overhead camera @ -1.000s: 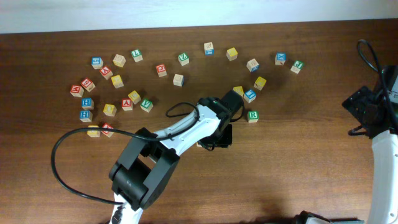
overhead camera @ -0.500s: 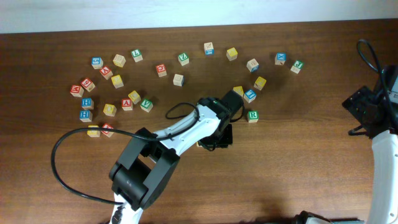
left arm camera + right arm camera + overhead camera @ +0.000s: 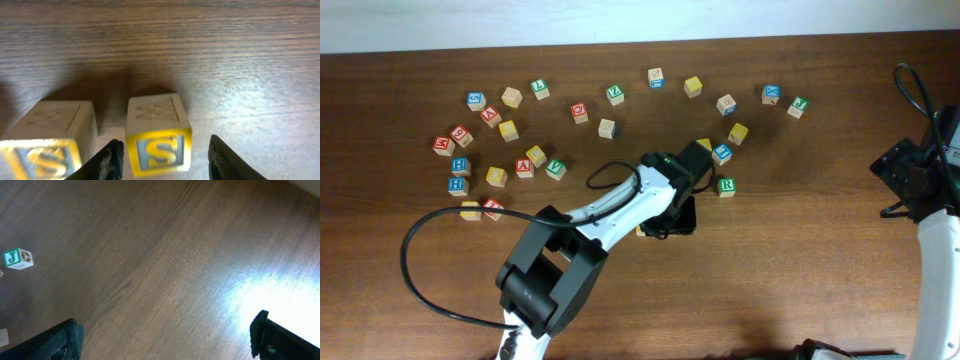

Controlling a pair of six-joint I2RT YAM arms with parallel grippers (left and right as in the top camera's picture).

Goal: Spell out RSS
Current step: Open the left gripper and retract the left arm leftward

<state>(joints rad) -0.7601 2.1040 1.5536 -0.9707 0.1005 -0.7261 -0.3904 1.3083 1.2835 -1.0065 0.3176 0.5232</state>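
In the left wrist view two yellow-faced S cubes stand side by side on the table. One S cube (image 3: 158, 135) sits between the fingers of my left gripper (image 3: 165, 152), which is open with a gap on each side. The other S cube (image 3: 47, 137) is just left of the left finger. In the overhead view my left gripper (image 3: 672, 218) covers both S cubes. The green R cube with the white letter (image 3: 726, 186) lies just to its upper right. My right gripper (image 3: 165, 340) is open and empty over bare wood, at the table's right edge (image 3: 920, 185).
Many other lettered cubes lie scattered across the far half of the table, from the left group (image 3: 460, 165) to the right one (image 3: 772, 95). A green J cube (image 3: 18, 258) shows in the right wrist view. A black cable (image 3: 420, 260) loops beside the left arm.
The left arm has shifted very slightly up over the S cubes. The right arm has not moved.
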